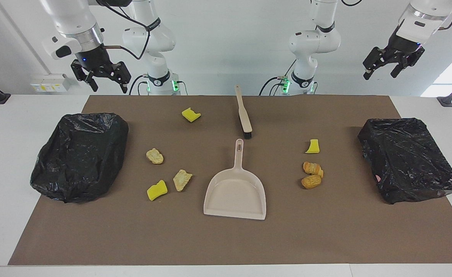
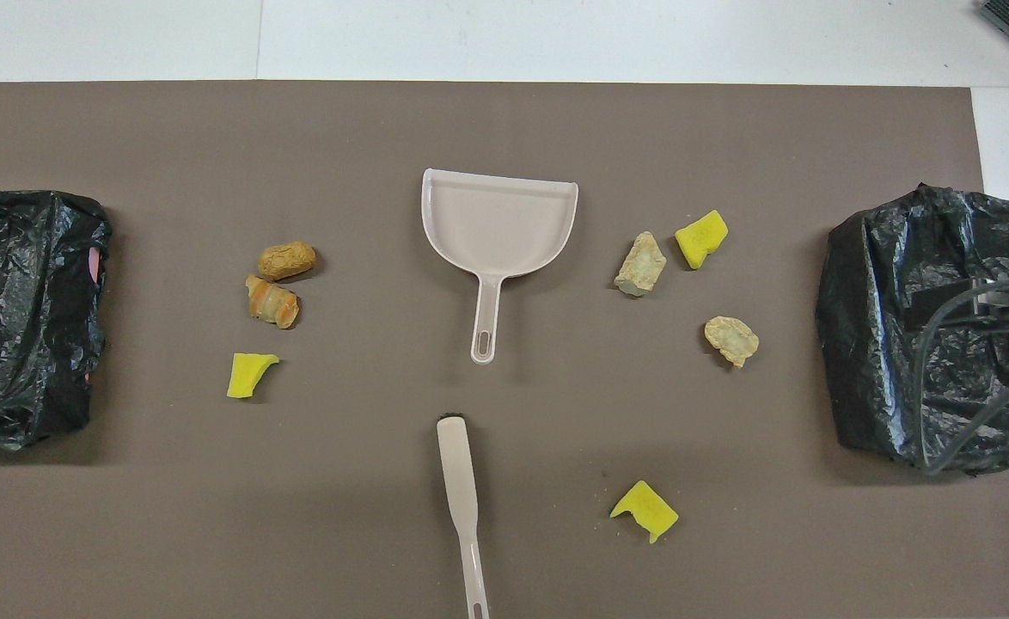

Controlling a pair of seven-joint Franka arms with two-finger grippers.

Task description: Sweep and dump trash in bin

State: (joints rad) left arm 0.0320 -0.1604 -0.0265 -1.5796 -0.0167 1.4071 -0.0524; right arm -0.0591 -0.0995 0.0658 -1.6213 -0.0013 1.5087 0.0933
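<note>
Several pieces of trash lie on the brown mat. Toward the right arm's end are yellow chunks [image 1: 191, 114] [image 1: 157, 190] and tan lumps [image 1: 154, 156] [image 1: 182, 179]. Toward the left arm's end are a yellow chunk [image 1: 313, 146] and two orange-brown lumps [image 1: 312, 175]. A black-bagged bin [image 1: 80, 156] [image 2: 926, 327] stands at the right arm's end, and another bin [image 1: 409, 158] [image 2: 23, 314] at the left arm's end. My right gripper [image 1: 108, 86] hangs open and empty, high over the table edge near its bin. My left gripper [image 1: 380, 75] hangs open and empty, high near the other bin.
A beige dustpan [image 1: 235, 192] [image 2: 498, 219] lies mid-mat, its handle pointing toward the robots. A beige brush [image 1: 243, 113] [image 2: 458, 481] lies in line with it, nearer the robots, bristles toward the pan handle. A cable [image 2: 960, 378] shows over the right arm's bin.
</note>
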